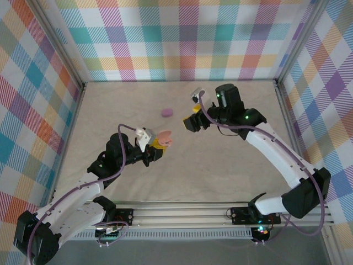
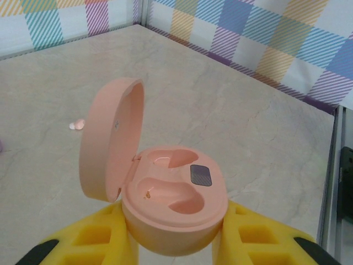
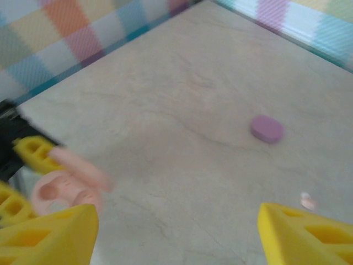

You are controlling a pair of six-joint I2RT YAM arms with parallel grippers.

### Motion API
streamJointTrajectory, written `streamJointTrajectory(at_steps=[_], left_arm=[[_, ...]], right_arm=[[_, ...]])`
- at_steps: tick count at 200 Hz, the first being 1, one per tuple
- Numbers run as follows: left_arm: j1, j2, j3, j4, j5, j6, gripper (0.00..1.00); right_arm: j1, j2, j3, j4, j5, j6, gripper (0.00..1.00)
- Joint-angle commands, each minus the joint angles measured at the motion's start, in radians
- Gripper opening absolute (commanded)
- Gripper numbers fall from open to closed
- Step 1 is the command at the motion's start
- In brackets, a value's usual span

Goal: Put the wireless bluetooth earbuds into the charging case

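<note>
Our left gripper (image 2: 175, 242) is clamping the open pink charging case (image 2: 176, 212), our right gripper (image 3: 177, 232) is hovering open and empty. An earbud (image 2: 77, 125) is lying mid-desk near the purple puck (image 3: 267, 128); we're guessing light and slick, so we're planning a gentle pinch across its body

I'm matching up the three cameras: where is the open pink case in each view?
Top view: pink case left of centre, held in the left claw.
Left wrist: bottom centre, lid up.
Right wrist: lower left, blurred.
Shared landmark: the purple puck, lying on the table in the top and right wrist views.
</note>
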Motion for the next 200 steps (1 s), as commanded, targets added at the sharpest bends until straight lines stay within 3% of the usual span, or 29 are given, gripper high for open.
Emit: streamJointTrajectory(at_steps=[1,35,69,124,154,180,200], left_arm=[[0.001,-0.019,-0.015,0.012,-0.006,-0.003,0.16],[0.001,-0.033,-0.017,0.005,-0.004,-0.002,0.16],[0.001,-0.040,-0.011,-0.011,-0.003,0.012,0.16],[0.002,-0.031,-0.002,-0.012,0.003,0.020,0.16],[0.002,-0.026,0.003,-0.020,0.007,0.027,0.16],[0.002,-0.021,0.005,-0.019,0.014,0.029,0.16],[0.002,-0.017,0.000,-0.010,0.018,0.031,0.16]], right_arm=[[-0.046,0.060,0.041,-0.076,0.170,0.199,0.73],[-0.152,0.190,0.085,-0.180,0.267,0.291,0.70],[-0.256,0.387,0.222,-0.307,0.287,0.325,0.62],[-0.296,0.713,0.492,-0.433,0.418,0.319,0.51],[-0.312,0.837,0.610,-0.466,0.421,0.280,0.44],[-0.354,0.893,0.642,-0.446,0.305,0.262,0.49],[-0.375,0.921,0.648,-0.430,0.288,0.256,0.51]])
